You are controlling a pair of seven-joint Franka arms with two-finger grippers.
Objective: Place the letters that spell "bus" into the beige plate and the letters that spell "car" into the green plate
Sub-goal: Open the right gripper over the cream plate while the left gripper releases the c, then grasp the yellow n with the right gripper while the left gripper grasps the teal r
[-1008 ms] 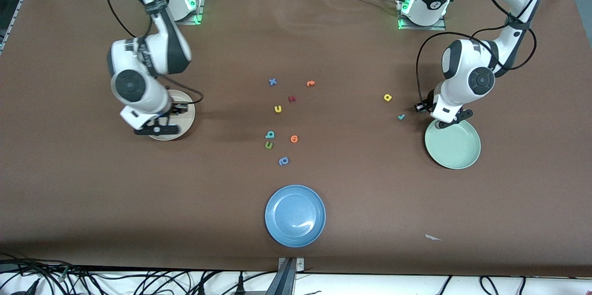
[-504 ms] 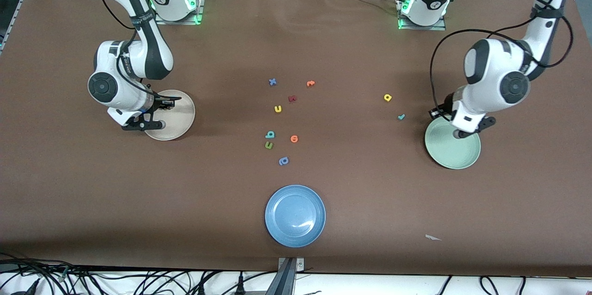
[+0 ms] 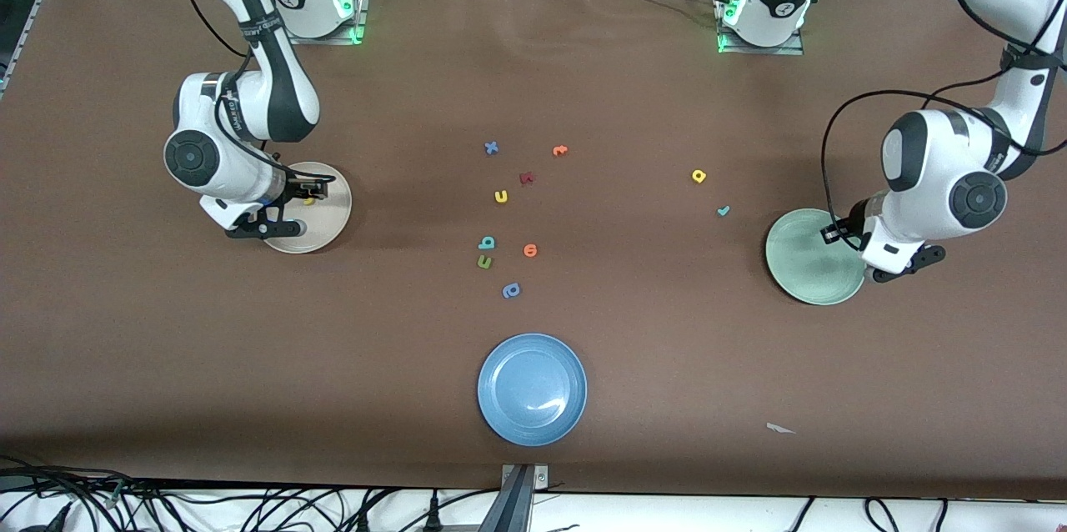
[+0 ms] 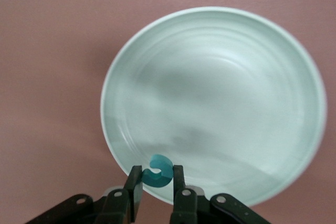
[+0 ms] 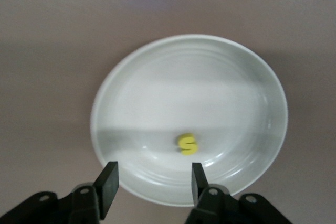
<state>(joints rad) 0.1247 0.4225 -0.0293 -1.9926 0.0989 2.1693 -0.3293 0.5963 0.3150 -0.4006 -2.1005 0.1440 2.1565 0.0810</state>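
Observation:
My right gripper (image 5: 152, 182) stands open over the beige plate (image 3: 329, 225), at the rim nearer the right arm's end. The yellow "s" (image 5: 187, 144) lies loose in that plate (image 5: 157, 72), and the front view shows this "s" (image 3: 309, 200) too. My left gripper (image 4: 157, 179) is shut on the teal "c" (image 4: 158, 170) above the rim of the green plate (image 4: 220, 77). In the front view that gripper (image 3: 836, 233) hangs over the same plate (image 3: 800, 265). On the table lie the yellow "u" (image 3: 501, 197), teal "b" (image 3: 486, 243), yellow "a" (image 3: 698, 176) and teal "r" (image 3: 723, 211).
A blue plate (image 3: 532, 388) sits near the front edge. Among the middle letters lie a blue x (image 3: 491, 148), two orange letters (image 3: 559, 151) (image 3: 530, 250), a dark red one (image 3: 526, 178), a green u (image 3: 484, 263) and a periwinkle one (image 3: 511, 290).
The right gripper has opened and the yellow "s" now lies in the beige plate. The left arm has swung toward its own end of the table, carrying the "c" over the green plate.

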